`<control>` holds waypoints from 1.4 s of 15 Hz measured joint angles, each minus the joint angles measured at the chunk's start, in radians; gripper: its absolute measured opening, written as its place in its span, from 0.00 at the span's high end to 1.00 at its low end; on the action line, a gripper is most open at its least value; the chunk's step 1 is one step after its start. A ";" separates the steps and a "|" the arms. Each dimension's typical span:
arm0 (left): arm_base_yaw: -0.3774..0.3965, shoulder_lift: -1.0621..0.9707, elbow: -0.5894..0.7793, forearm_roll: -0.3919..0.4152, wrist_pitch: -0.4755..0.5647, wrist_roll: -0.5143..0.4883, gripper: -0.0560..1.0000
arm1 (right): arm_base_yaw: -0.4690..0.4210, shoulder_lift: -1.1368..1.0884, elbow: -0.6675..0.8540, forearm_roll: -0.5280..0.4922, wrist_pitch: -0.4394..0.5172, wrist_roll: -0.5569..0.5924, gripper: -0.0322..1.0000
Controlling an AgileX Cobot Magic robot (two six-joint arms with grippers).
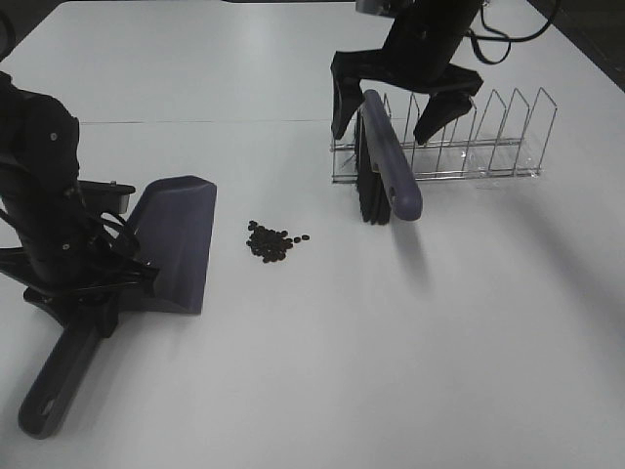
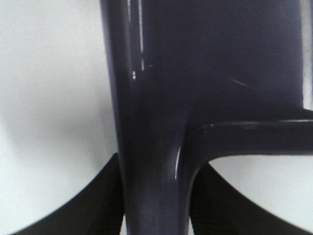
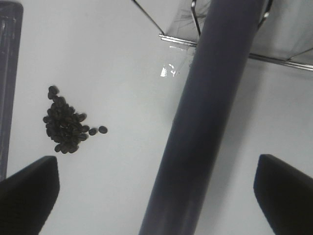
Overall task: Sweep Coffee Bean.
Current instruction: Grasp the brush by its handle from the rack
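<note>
**One Gripper Held the Dustpan, the Other Was Wide Open**

The left gripper [image 2: 156, 210] was shut tight on the handle of the purple dustpan [image 1: 178, 242]. In the left wrist view its two black fingers [image 2: 98, 208] pressed on both sides of the handle. The pan lay on the white table [image 1: 322, 371], on the left side, with its wide edge facing right.

The right gripper [image 1: 389, 112] was far back on the right, with its jaws open very wide. The handle of the brush [image 1: 393, 171] ran between them. In the right wrist view, white table showed between each of the fingertips [image 3: 29, 196] and the handle, so this gripper touched nothing and held nothing. The brush leaned at the left end of a wire rack [image 1: 469, 176], with its black bristles [image 1: 369, 195] down by the table.

The coffee beans [image 1: 273, 241] sat in one small pile on the table, just right of the dustpan's edge but not touching it, and nearer than the brush.

In the high view the left arm hid the spot where the gripper met the handle. The left wrist view was so close that only part of the pan showed. The brush handle was cut off at both ends in the right wrist view. The beans were too small to count
</note>
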 joint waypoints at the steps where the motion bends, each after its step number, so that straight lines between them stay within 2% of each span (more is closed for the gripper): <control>1: 0.000 0.000 0.000 0.000 0.001 -0.001 0.62 | 0.001 0.029 -0.001 0.004 0.000 0.000 0.02; 6: 0.000 0.000 0.000 -0.002 0.004 -0.001 0.62 | 0.001 0.125 -0.040 0.012 0.003 0.000 0.04; 21: 0.000 0.000 0.000 -0.003 0.006 -0.001 0.62 | 0.001 0.167 -0.071 0.044 0.002 0.000 0.15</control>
